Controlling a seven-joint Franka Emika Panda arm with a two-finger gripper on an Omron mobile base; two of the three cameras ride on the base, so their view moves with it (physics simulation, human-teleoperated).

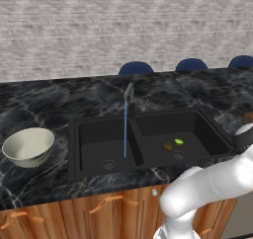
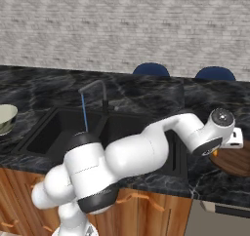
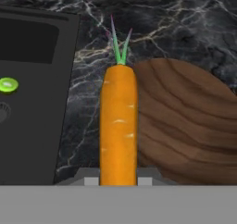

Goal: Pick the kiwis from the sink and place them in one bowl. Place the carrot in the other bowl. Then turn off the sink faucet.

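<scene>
Hand view: gripper [image 3: 118, 181] clamps carrot [image 3: 118, 126], seemingly over brown bowl [image 3: 185, 126].

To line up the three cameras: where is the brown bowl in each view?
Left base view: brown bowl, a sliver at the right edge.
Right base view: lower right, partly behind the arm.
Hand view: right half, beside the carrot.
Shared landmark: the sink, left of the bowl.
</scene>
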